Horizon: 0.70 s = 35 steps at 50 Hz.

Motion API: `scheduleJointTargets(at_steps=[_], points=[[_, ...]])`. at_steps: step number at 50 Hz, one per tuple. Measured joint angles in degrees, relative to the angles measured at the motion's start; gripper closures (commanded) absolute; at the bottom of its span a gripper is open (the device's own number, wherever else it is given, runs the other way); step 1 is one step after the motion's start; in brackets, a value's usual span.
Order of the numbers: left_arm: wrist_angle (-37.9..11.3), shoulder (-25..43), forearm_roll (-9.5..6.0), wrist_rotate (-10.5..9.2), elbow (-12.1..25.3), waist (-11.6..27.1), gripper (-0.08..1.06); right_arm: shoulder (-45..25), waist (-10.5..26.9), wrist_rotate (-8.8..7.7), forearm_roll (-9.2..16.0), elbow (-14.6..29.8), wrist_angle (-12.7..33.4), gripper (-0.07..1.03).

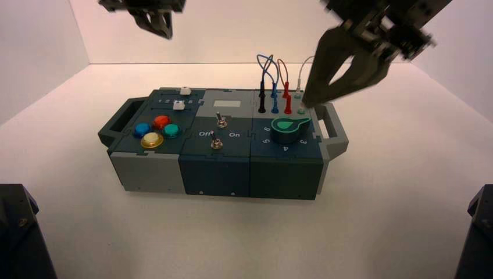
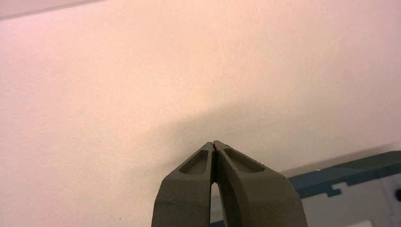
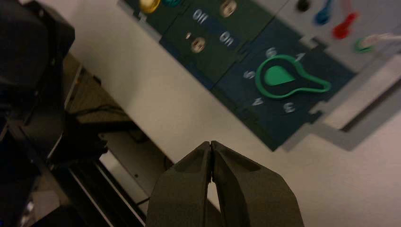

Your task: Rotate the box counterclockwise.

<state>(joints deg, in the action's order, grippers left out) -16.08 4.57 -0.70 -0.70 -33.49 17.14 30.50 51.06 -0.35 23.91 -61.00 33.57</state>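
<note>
Plain white counter [image 1: 378, 232], white walls behind on three sides; nothing on it apart from the box [image 1: 224, 145].

Box sits about mid-counter, long side facing the robot, only slightly skewed. No contact with it from either arm at this moment, so my reading is that the rotation is at its very start or just finished; the pictures alone do not settle which. If not yet turned, the whole counterclockwise swing is left to do.

Right claw [image 1: 317, 99]: in front of the box's right half, tips over bare counter short of the box's front edge. Clenched, tips meeting in the right wrist view [image 3: 211, 146], nothing between them. In the wrist view the tip looks clear of the box.

Left claw [image 1: 160, 26]: well above and behind the box's left end, over bare counter. Also clenched on nothing [image 2: 214, 145].

Box appearance: dark teal and grey panels, a loop handle at each end. Four coloured buttons [image 1: 156, 131] at the left end, two toggle switches [image 1: 218, 131] in the middle between "Off" and "On", green dial [image 1: 288, 129] at the right end with numbers round it, plugged wires [image 1: 273, 75] arching behind the dial.
</note>
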Motion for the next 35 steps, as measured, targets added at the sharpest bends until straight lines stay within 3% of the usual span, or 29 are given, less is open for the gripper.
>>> scheduleJointTargets(at_steps=[23, 35], points=[[0.2, 10.4, 0.09, 0.70, 3.7, 1.1, 1.01, -4.3, 2.6, 0.00, 5.5, -0.5, -0.8, 0.99], [0.2, 12.7, 0.09, 1.49, 4.9, 1.7, 1.01, -7.6, 2.7, -0.09, 6.2, -1.1, -1.1, 0.99]])
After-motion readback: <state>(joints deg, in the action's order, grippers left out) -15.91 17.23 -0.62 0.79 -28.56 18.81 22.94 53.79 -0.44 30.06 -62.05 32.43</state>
